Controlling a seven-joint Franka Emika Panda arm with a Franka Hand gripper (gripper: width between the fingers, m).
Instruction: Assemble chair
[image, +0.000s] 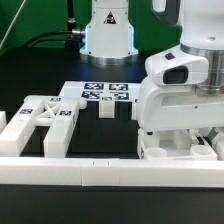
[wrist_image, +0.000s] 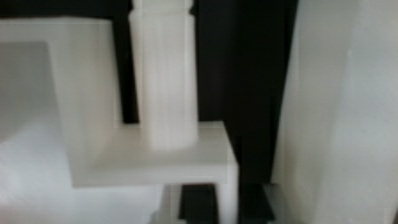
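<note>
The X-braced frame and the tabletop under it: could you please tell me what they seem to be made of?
X-braced frame: probably matte white plastic; uniform colour, blocky edges, no grain.
Tabletop: dark and matte, no glare; material unclear.

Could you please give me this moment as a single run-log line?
gripper: shut, low at white chair parts, exterior view's right | grasp: cannot tell | X-braced frame: exterior view's left, untouched | leg block: near marker board

Glossy white rounded arm casing (image: 185, 95), dark oval recess, white base (image: 108, 25) glowing blue, black cables (image: 45, 42)
</note>
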